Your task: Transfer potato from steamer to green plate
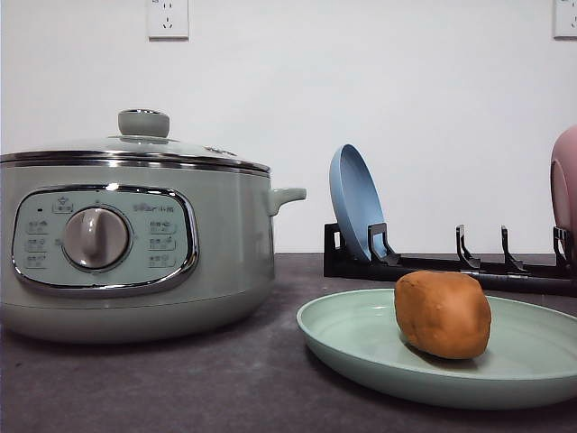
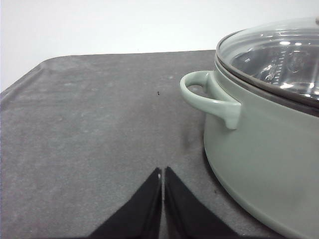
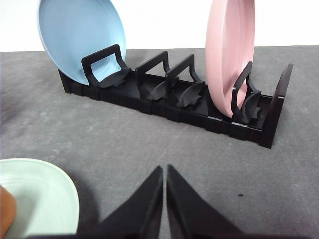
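On green plate [image 1: 361, 338]: potato [image 1: 443, 314]; steamer [image 1: 135, 244] lidded, beside.

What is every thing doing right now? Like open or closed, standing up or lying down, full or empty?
steamer: lid on, closed.
potato: lying on the green plate.
green plate: flat on the table, holding the potato.
blue plate: standing on edge in the rack.
pink plate: standing on edge in the rack.
rack: middle slots empty.
left gripper: shut, holding nothing.
right gripper: shut, holding nothing.
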Controlling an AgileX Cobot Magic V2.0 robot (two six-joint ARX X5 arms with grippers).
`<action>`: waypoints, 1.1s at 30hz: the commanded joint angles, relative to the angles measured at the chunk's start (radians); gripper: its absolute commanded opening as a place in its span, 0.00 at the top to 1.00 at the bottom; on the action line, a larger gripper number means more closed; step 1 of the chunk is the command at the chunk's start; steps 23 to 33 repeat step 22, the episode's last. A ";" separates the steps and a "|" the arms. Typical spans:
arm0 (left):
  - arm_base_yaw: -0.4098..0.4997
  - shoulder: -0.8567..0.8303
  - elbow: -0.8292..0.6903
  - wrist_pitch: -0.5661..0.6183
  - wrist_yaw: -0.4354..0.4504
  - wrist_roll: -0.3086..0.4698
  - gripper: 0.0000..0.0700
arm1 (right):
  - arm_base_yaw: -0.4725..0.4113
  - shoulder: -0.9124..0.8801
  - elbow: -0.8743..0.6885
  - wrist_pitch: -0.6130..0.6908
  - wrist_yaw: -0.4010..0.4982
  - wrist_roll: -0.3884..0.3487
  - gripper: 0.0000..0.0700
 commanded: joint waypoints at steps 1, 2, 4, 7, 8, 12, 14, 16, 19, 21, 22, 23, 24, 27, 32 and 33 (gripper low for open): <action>0.002 -0.002 -0.021 -0.008 0.000 -0.002 1.00 | 0.003 -0.003 -0.005 0.008 0.000 -0.001 1.00; 0.002 -0.002 -0.021 -0.008 0.000 -0.002 1.00 | 0.003 -0.003 -0.005 0.008 0.000 -0.001 1.00; 0.002 -0.002 -0.021 -0.008 0.000 -0.002 1.00 | 0.003 -0.003 -0.005 0.008 0.000 -0.001 1.00; 0.002 -0.002 -0.021 -0.008 0.000 -0.002 1.00 | 0.003 -0.003 -0.005 0.008 0.000 -0.001 1.00; 0.002 -0.002 -0.021 -0.008 0.000 -0.002 1.00 | 0.003 -0.003 -0.005 0.008 0.000 -0.001 1.00; 0.002 -0.002 -0.021 -0.008 0.000 -0.002 1.00 | 0.003 -0.003 -0.005 0.008 0.000 -0.001 1.00; 0.002 -0.002 -0.021 -0.007 0.000 -0.002 1.00 | 0.003 -0.003 -0.005 0.008 0.000 -0.001 1.00; 0.002 -0.002 -0.021 -0.008 0.000 -0.002 1.00 | 0.003 -0.003 -0.005 0.008 0.000 -0.001 1.00; 0.002 -0.002 -0.021 -0.008 0.000 -0.002 1.00 | 0.003 -0.003 -0.005 0.008 0.000 -0.001 1.00; 0.002 -0.002 -0.021 -0.008 0.000 -0.002 1.00 | 0.003 -0.003 -0.005 0.008 0.000 -0.001 1.00; 0.002 -0.002 -0.021 -0.008 0.000 -0.002 1.00 | 0.003 -0.003 -0.005 0.008 0.000 -0.001 1.00; 0.002 -0.002 -0.021 -0.008 0.000 -0.002 1.00 | 0.003 -0.003 -0.005 0.008 0.000 -0.001 1.00; 0.002 -0.002 -0.021 -0.008 0.000 -0.002 1.00 | 0.003 -0.003 -0.005 0.008 0.000 -0.001 1.00; 0.002 -0.002 -0.021 -0.008 0.000 -0.002 1.00 | 0.003 -0.003 -0.005 0.008 0.000 -0.001 1.00; 0.002 -0.002 -0.021 -0.008 0.000 -0.002 1.00 | 0.003 -0.003 -0.005 0.008 0.000 -0.001 1.00; 0.002 -0.002 -0.021 -0.008 0.000 -0.002 1.00 | 0.003 -0.003 -0.005 0.008 0.000 -0.001 1.00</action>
